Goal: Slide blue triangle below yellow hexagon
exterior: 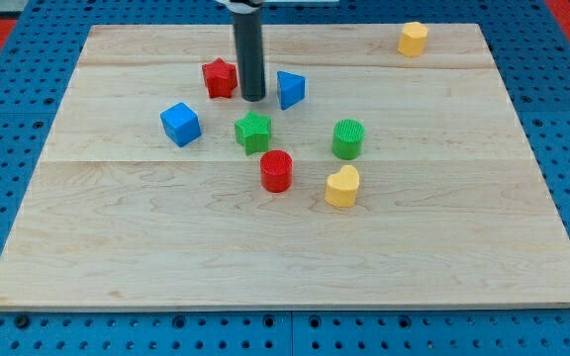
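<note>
The blue triangle (290, 89) lies in the upper middle of the wooden board (166, 247). The yellow hexagon (413, 39) sits near the view's top right corner of the board, far right of and above the triangle. My tip (253, 99) rests on the board just left of the blue triangle, between it and the red star (220, 78). The rod rises straight up out of the view's top.
A blue cube (180, 124) lies at the left. A green star (252, 133) sits just below my tip. A green cylinder (347, 138), a red cylinder (276, 170) and a yellow heart (342, 186) lie lower in the middle.
</note>
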Motion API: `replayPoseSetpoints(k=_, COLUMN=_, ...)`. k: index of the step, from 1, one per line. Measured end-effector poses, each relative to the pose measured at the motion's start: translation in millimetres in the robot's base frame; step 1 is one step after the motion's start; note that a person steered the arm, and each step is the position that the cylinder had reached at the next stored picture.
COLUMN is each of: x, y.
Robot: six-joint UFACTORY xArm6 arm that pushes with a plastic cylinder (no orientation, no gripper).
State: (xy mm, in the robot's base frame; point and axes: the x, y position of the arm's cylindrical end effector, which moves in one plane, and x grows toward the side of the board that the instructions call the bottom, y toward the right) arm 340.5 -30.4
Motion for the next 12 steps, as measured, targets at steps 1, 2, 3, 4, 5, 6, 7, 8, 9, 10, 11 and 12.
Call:
replayPoseSetpoints(k=1, x=1, y=15)
replayPoseSetpoints(k=2, x=-19, y=15)
replayPoseSetpoints(k=3, x=-25, y=26)
replayPoseSetpoints(k=4, x=-30, y=52)
replayPoseSetpoints(k=5, x=-38, y=80)
replayPoseSetpoints(k=6, x=-42, y=111)
replayPoseSetpoints(k=7, x=-48, y=140)
replayPoseSetpoints(k=8, x=-53, y=156)
replayPoseSetpoints(k=9, x=-53, y=160)
replayPoseSetpoints(k=10, x=-30, y=160)
replayPoseSetpoints(k=11, x=-23, y=167)
replayPoseSetpoints(k=12, x=-26, y=176)
